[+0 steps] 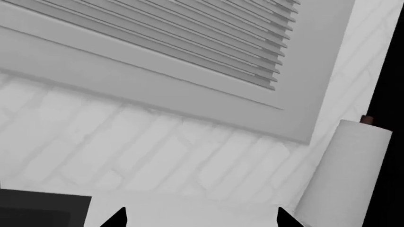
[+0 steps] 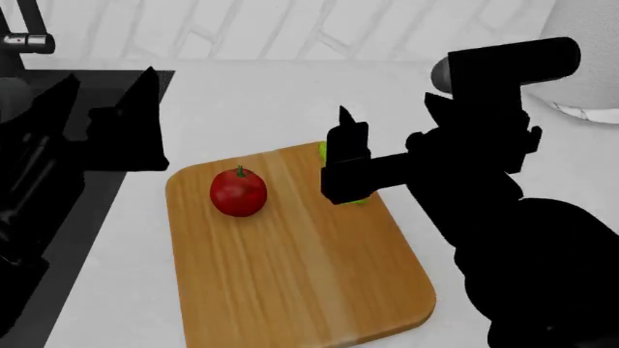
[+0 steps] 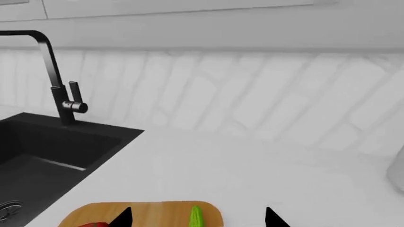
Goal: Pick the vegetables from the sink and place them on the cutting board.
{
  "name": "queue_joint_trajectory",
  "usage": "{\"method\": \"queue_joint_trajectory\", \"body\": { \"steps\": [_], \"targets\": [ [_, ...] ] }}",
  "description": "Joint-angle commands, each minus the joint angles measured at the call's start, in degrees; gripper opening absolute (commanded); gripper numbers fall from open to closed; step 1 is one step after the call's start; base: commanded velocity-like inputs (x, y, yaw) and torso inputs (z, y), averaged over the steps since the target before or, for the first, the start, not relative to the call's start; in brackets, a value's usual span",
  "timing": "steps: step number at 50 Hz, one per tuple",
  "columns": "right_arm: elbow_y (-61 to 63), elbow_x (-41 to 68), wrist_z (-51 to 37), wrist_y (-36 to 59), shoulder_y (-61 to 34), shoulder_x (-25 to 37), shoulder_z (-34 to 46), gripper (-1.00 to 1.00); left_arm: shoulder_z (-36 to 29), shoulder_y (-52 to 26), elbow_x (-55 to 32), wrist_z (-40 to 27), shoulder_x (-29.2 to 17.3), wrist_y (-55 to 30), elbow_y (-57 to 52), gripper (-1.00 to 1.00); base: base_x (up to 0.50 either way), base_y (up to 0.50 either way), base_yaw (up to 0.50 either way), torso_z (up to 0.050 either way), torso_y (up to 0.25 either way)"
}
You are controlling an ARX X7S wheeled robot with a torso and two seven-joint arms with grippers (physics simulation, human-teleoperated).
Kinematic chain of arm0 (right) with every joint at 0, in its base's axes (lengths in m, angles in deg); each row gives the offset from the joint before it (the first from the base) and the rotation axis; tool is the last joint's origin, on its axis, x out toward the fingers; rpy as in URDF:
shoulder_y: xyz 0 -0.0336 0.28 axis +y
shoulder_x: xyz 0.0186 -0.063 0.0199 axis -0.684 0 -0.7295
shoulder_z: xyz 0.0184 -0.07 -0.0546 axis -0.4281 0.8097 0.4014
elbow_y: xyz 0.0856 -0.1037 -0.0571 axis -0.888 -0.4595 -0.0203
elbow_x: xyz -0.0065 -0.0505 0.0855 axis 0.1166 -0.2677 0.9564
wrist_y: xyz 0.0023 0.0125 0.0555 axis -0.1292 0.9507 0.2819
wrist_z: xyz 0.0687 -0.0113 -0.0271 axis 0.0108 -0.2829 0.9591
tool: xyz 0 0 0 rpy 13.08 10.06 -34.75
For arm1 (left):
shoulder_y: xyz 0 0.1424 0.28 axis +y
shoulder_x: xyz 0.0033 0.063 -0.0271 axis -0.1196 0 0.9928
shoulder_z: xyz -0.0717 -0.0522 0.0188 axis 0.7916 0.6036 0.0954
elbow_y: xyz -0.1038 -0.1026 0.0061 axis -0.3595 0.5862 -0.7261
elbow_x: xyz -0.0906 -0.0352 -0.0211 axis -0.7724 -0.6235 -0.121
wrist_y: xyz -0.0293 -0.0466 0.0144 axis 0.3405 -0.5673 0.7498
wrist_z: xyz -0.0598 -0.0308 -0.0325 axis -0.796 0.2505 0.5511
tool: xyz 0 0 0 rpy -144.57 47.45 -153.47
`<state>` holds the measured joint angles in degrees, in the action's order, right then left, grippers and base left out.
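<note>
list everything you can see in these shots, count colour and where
tomato: one, red with green stem, on the board's far left part
cucumber: one, yellow-green, on the board's far edge, partly behind the right gripper
cutting board: one, light brown wood, on the white counter
sink: one, matte black, left of the board
faucet: one, dark, behind the sink
paper towel roll: one, white, by the wall
window blind: one, white
left gripper: black, over the sink's edge
right gripper: black, over the cucumber

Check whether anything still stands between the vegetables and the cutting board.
Nothing does: the tomato and the cucumber already lie on the cutting board, the cucumber partly hidden behind the right gripper in the head view.
</note>
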<state>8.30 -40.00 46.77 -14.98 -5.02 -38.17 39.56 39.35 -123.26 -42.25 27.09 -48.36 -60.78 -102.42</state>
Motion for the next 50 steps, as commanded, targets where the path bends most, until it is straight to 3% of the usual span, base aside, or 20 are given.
{"method": "queue_joint_trajectory", "body": {
  "steps": [1,19,32,50],
  "targets": [
    [9.84,2.02,-2.22,-1.29,7.17,-0.05,-4.99,1.00,2.31,4.69,-3.54,-1.30,-1.39,0.05,-8.79,1.00,0.00,0.00,0.00,0.000,0.000],
    [22.21,3.13,-1.75,-10.37,17.13,-0.61,-10.59,1.00,6.60,10.36,-10.11,-4.17,-1.58,0.74,-18.38,1.00,0.00,0.00,0.00,0.000,0.000],
    [30.83,5.26,-2.56,-14.44,21.38,-1.94,-14.80,1.00,8.32,12.15,-10.52,-0.22,-0.50,7.09,-17.58,1.00,0.00,0.00,0.00,0.000,0.000],
    [32.74,5.90,1.41,-26.74,29.64,-5.37,-19.72,1.00,10.17,14.22,-16.11,1.83,0.01,10.36,-21.48,1.00,0.00,0.00,0.00,0.000,0.000]
  ]
}}
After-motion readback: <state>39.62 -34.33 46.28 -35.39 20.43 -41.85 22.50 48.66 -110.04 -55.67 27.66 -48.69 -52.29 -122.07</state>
